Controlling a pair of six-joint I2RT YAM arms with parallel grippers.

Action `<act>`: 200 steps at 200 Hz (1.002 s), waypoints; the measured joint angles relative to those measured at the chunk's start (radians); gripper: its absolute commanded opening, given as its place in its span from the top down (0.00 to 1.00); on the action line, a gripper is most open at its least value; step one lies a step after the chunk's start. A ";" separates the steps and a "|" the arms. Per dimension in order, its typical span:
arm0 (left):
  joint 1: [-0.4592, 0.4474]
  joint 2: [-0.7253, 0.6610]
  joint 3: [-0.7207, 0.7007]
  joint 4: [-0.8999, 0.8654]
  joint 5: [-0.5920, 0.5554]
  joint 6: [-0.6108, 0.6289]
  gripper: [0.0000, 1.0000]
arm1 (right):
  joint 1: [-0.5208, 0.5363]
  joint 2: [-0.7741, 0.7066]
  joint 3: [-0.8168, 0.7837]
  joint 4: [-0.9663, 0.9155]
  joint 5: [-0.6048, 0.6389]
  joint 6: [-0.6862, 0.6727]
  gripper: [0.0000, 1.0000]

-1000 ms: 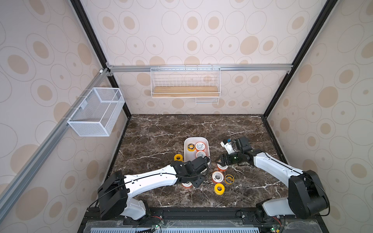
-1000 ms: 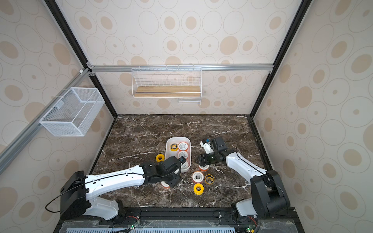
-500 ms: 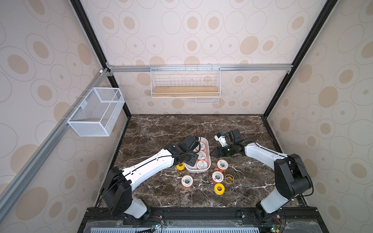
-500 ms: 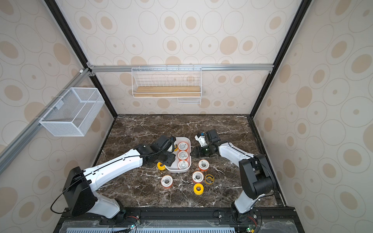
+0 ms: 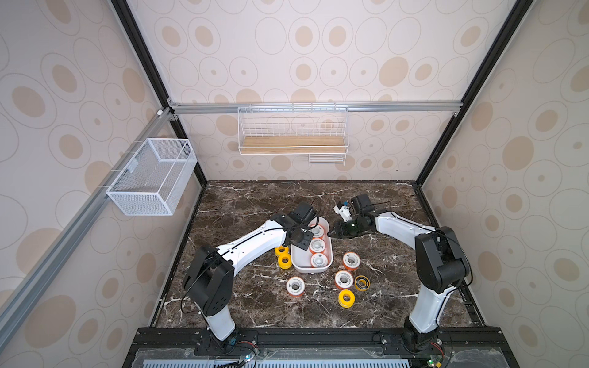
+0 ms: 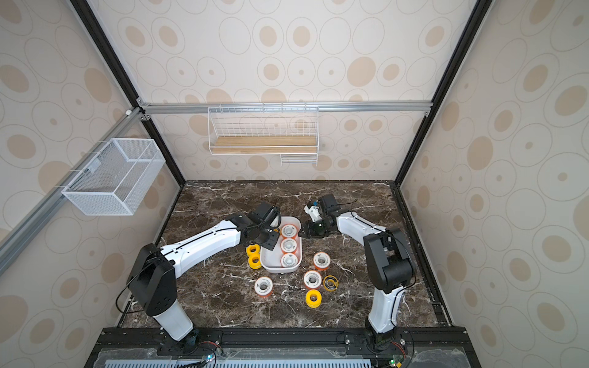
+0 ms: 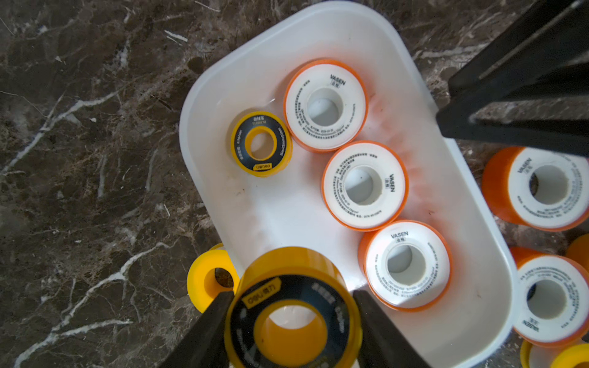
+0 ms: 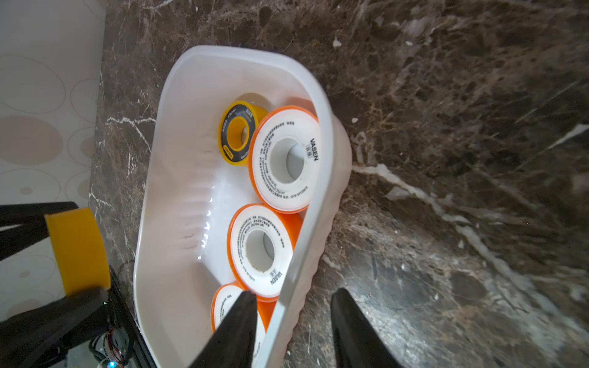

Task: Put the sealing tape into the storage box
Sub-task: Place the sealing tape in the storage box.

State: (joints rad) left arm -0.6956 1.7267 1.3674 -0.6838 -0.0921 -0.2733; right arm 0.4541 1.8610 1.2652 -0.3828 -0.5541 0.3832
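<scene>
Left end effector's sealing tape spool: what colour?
The sealing tape spool is yellow, black-ringed face; best in left wrist view.

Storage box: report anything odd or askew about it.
The right claw straddles a side wall of the storage box, one finger inside and one outside, with no spool between them. Nothing looks spilled or damaged.

6 white-faced orange-rimmed spools (image 5: pixel 351 260), 3 plain yellow spools (image 5: pixel 346 298), 3 black-ringed yellow spools (image 5: pixel 362 283), 1 storage box (image 5: pixel 310 270)

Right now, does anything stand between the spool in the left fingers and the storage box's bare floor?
Nothing visible does. The held black-faced spool hangs over bare floor of the storage box; three orange-rimmed spools fill the other row, and the right fingers straddle that side's rim.
</scene>
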 measured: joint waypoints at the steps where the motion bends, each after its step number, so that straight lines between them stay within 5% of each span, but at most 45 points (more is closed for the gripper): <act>1: 0.000 0.002 0.001 0.000 -0.001 0.001 0.40 | 0.000 0.001 0.000 0.000 0.000 0.000 0.60; 99: 0.000 0.127 0.055 -0.013 -0.023 0.041 0.40 | 0.003 0.028 0.019 -0.006 -0.009 0.036 0.71; 200: 0.000 0.195 0.084 -0.013 -0.059 0.060 0.40 | 0.012 0.034 0.032 -0.016 0.014 0.051 0.71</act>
State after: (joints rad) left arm -0.6952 1.9213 1.4509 -0.6964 -0.1513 -0.2138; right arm 0.4664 1.8950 1.2968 -0.3992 -0.5404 0.4339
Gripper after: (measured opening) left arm 0.605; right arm 0.285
